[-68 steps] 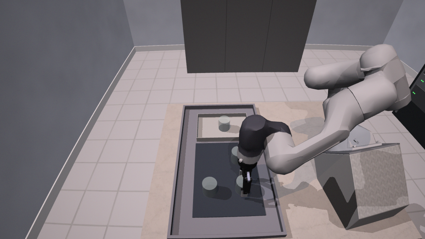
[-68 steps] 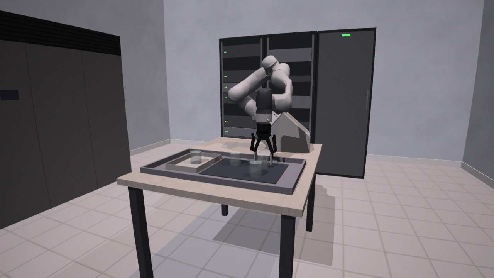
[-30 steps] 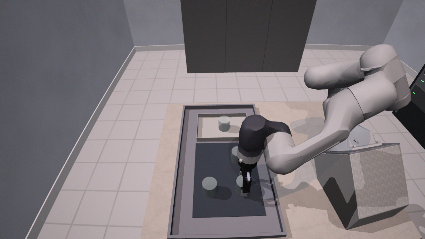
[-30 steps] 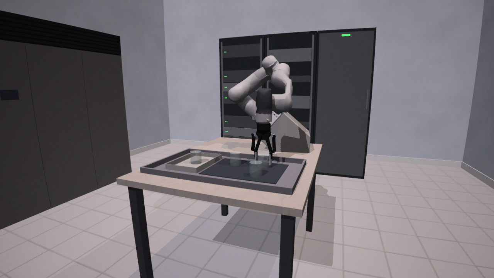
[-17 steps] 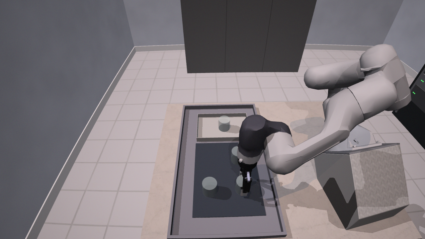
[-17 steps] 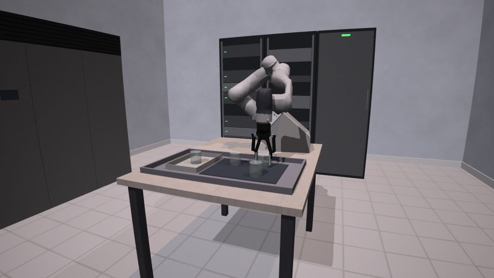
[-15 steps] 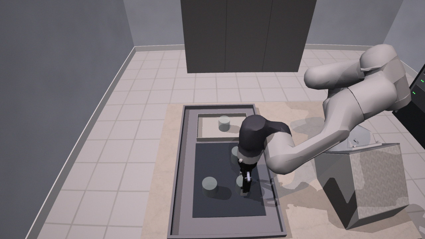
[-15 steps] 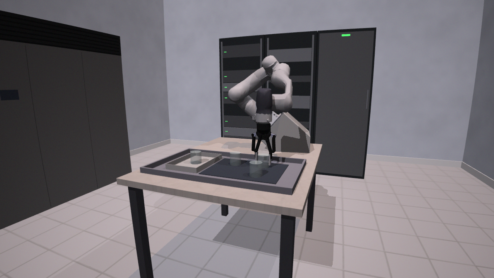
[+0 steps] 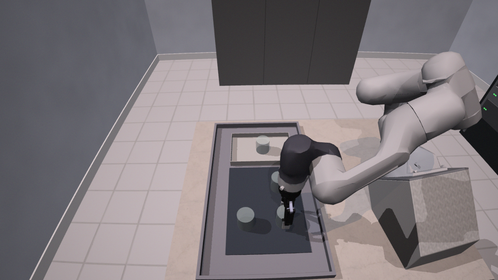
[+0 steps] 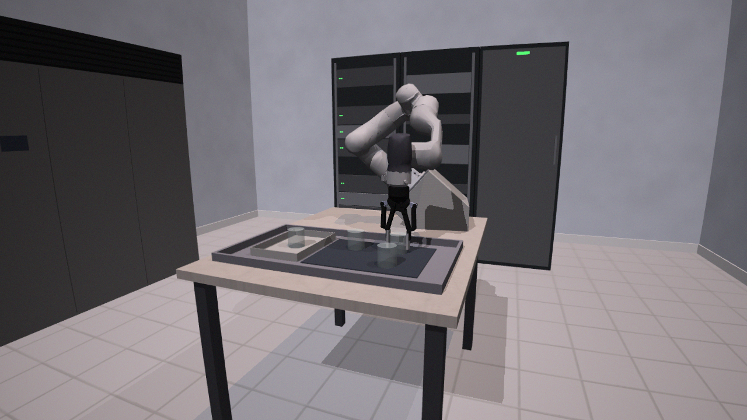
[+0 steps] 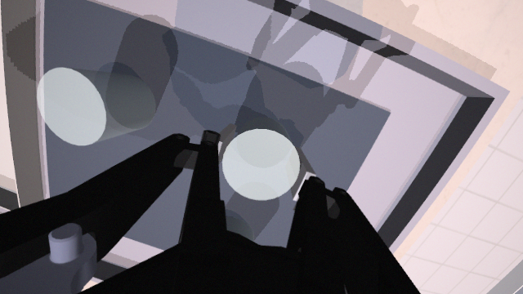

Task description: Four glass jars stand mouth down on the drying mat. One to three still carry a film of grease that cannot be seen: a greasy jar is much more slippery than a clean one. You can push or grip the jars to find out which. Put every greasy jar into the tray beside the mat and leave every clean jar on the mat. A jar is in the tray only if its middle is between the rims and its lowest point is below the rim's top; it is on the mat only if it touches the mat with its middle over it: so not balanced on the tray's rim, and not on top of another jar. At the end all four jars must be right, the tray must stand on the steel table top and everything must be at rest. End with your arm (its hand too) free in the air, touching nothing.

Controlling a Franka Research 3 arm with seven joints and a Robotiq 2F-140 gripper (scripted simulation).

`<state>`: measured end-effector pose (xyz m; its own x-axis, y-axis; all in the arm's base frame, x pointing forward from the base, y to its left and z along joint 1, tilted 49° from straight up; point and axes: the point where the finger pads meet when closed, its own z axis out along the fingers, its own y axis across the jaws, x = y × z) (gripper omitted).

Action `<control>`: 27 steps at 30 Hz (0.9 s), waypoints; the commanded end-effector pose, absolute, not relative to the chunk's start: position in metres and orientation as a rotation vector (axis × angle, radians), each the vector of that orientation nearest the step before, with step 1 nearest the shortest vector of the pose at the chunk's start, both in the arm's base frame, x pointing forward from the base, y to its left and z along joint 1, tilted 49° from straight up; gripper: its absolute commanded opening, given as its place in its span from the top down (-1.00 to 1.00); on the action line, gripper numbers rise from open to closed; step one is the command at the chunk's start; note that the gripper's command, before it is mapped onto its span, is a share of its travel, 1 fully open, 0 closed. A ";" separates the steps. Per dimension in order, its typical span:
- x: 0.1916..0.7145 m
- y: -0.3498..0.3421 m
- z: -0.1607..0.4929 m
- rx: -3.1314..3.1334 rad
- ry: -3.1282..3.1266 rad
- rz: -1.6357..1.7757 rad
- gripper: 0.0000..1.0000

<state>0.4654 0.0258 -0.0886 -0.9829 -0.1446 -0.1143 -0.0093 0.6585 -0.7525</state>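
Four clear glass jars stand mouth down. One jar (image 9: 262, 144) is in the tan tray (image 9: 243, 153) beside the dark mat (image 9: 264, 212). Three are on the mat: one front left (image 9: 245, 217), one half hidden under my wrist (image 9: 275, 178), and one at the right (image 9: 281, 214). My gripper (image 9: 288, 217) is down around that right jar (image 11: 261, 164). In the wrist view the gripper (image 11: 261, 160) is open, with a finger close on each side of the jar. I cannot tell whether they touch it. Another jar (image 11: 73, 106) stands to its left.
Mat and tray lie inside a grey raised-rim frame (image 9: 205, 209) on the table. The frame's right rim (image 9: 321, 223) runs close to the gripper. The arm's base pedestal (image 9: 428, 212) stands at the table's right.
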 end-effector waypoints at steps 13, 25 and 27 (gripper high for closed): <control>0.466 0.026 -0.090 -0.132 2.711 -1.224 0.13; 0.466 0.026 -0.090 -0.132 2.711 -1.224 0.19; 0.466 0.026 -0.090 -0.132 2.711 -1.224 0.19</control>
<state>0.4655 0.0259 -0.0886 -0.9828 -0.1449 -0.1145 -0.0095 0.6586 -0.7524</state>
